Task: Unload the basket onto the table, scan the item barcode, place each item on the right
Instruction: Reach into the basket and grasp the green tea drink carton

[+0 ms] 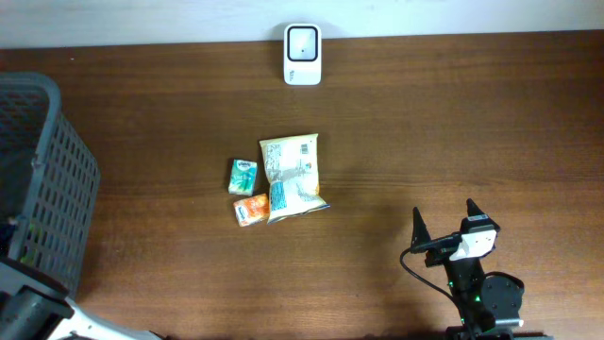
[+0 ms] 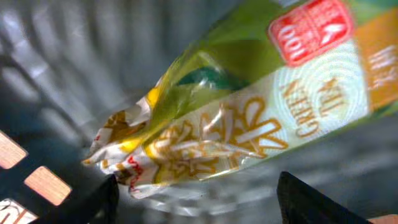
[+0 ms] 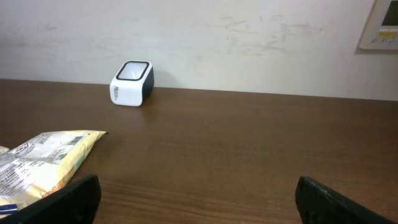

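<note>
The white barcode scanner [image 1: 302, 54] stands at the table's far edge and shows in the right wrist view as a scanner [image 3: 132, 83] by the wall. A yellow snack bag [image 1: 293, 177] lies flat mid-table, printed side up; its corner [image 3: 43, 155] shows at the left of the right wrist view. My left gripper [image 2: 196, 200] is open inside the grey basket, and a green tea packet [image 2: 249, 112] lies loose beyond its fingers, its crimped end near the left finger [image 2: 99, 202]. My right gripper [image 1: 444, 210] stands open at front right with nothing between its fingers.
A small green pack [image 1: 243, 175] and a small orange pack [image 1: 250, 209] lie just left of the snack bag. The grey mesh basket [image 1: 57, 170] takes up the left edge. Part of the left arm [image 1: 28, 316] shows at the bottom left.
</note>
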Controlling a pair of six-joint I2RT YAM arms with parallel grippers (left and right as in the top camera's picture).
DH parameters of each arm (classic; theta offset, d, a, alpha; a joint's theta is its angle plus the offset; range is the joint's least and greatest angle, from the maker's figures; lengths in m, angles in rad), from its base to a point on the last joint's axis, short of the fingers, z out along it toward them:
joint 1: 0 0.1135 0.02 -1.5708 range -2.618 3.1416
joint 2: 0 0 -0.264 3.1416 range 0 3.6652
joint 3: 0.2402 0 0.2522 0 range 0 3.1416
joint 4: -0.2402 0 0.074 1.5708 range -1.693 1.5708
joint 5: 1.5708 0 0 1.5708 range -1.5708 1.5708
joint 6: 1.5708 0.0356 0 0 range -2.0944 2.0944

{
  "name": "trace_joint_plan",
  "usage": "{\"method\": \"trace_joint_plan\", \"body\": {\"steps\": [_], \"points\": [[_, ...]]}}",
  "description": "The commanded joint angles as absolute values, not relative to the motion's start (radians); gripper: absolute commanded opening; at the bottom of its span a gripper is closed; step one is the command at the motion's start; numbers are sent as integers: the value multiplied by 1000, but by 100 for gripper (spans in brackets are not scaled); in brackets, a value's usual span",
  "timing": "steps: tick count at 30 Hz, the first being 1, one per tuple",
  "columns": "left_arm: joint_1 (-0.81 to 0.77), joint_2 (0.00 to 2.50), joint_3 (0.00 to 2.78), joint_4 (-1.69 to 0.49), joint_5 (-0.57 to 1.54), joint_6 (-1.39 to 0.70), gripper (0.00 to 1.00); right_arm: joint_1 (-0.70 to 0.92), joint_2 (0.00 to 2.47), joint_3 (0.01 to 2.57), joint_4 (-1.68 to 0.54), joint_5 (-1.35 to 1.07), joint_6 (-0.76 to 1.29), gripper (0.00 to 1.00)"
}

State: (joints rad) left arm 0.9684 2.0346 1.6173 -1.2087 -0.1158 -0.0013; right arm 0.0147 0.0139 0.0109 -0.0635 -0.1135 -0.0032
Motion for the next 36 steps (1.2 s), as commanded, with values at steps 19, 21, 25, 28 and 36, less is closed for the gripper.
{"method": "trace_joint_plan", "body": {"steps": [19, 21, 25, 28, 36], "points": [[936, 2020, 1576, -995, 176, 445, 76, 21, 8, 6, -68, -112, 1, 99], [915, 2020, 1551, -997, 175, 216, 81, 21, 8, 6, -68, -112, 1, 99], [876, 2019, 1531, -1005, 155, -117, 97, 21, 8, 6, -68, -112, 1, 99], [851, 1986, 1566, -1007, 0, -104, 99, 21, 8, 6, -68, -112, 1, 98], [846, 1831, 1620, -958, -24, 239, 99, 21, 8, 6, -68, -112, 1, 99]]}}
